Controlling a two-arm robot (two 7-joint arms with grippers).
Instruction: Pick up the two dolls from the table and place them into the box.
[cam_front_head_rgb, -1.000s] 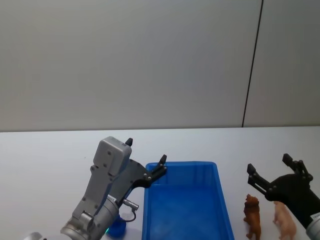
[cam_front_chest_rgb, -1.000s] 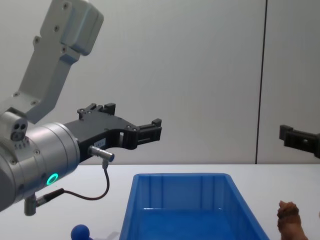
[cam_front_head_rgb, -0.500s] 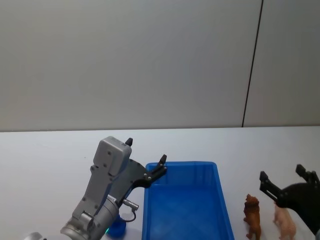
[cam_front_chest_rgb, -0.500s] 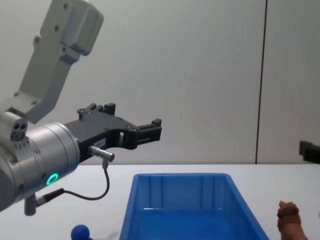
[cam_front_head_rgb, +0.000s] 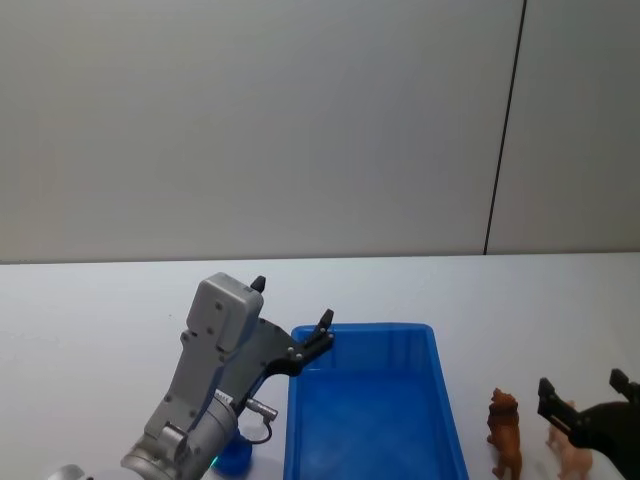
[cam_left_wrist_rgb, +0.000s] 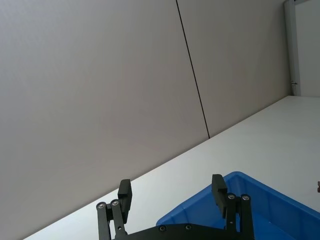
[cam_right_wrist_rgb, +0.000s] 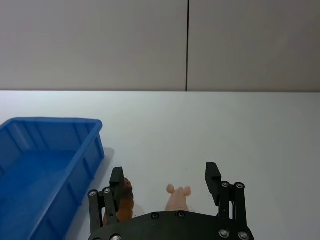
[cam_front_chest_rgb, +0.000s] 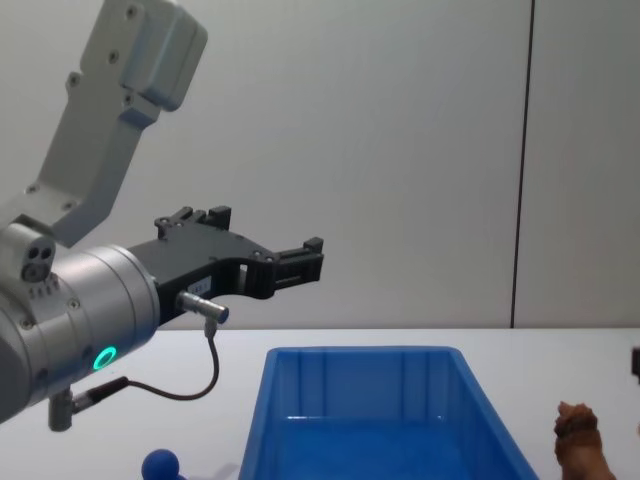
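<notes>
- Right gripper (cam_front_head_rgb: 582, 392), jaws apart, has just sunk low, straddling a pink toy (cam_right_wrist_rgb: 177, 196); brown doll (cam_front_head_rgb: 505, 432) stands on the table (cam_front_head_rgb: 100, 300) just beside one finger (cam_right_wrist_rgb: 117, 179)
- Left gripper (cam_front_head_rgb: 292, 302) hangs open by the box (cam_front_head_rgb: 365, 328) rim
- Grasp looks near, yet centred off that doll

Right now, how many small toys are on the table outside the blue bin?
3. A brown animal and a pale pink animal stand right of the bin; a dark-blue ball-topped toy sits left of it. Others may be hidden.
</notes>
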